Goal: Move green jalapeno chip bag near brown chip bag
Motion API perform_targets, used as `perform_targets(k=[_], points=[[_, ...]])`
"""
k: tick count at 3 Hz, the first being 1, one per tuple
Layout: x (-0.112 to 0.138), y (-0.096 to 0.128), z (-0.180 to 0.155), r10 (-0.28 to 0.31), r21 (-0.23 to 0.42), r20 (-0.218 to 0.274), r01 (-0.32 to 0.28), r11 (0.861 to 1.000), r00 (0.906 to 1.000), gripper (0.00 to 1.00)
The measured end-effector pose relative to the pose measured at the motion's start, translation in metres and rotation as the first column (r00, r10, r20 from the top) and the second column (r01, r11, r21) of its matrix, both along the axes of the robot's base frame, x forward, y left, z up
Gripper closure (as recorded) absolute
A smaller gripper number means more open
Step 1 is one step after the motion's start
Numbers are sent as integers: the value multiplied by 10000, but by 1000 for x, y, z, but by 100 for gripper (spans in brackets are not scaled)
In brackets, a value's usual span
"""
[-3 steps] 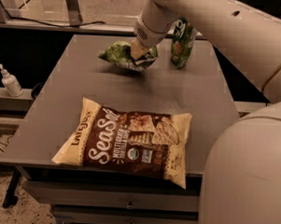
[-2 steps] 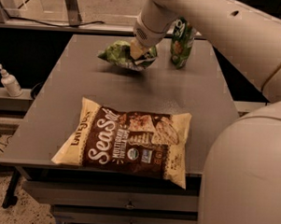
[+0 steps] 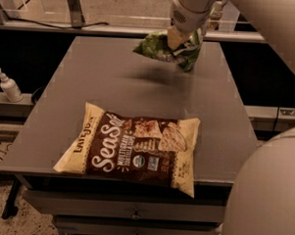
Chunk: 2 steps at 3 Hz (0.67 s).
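The green jalapeno chip bag (image 3: 159, 48) hangs crumpled in the air above the far part of the table, casting a shadow on the top below it. My gripper (image 3: 179, 36) comes down from the upper right and is shut on the bag's upper right part. The brown chip bag (image 3: 134, 148), large, dark brown and cream with white "Sea Salt" script, lies flat near the table's front edge. It is well apart from the green bag, towards the camera.
The grey table (image 3: 85, 82) has drawers under its front edge. A white pump bottle (image 3: 9, 85) stands on a low ledge to the left. My arm's pale body fills the right side and lower right corner.
The green bag has come up off the table in my gripper and shifted a little to the right. The brown bag has not moved.
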State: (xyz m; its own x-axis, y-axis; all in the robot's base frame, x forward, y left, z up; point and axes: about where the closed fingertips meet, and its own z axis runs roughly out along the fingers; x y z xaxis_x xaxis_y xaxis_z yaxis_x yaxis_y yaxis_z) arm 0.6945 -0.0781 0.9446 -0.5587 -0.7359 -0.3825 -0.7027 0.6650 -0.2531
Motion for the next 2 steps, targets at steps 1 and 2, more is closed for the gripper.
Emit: perform_targets(k=[1, 2], points=[[-36, -53, 29, -554, -429, -357, 539, 9976, 9978, 100], [-72, -94, 26, -1048, -246, -1093, 1027, 9944, 9885, 100]])
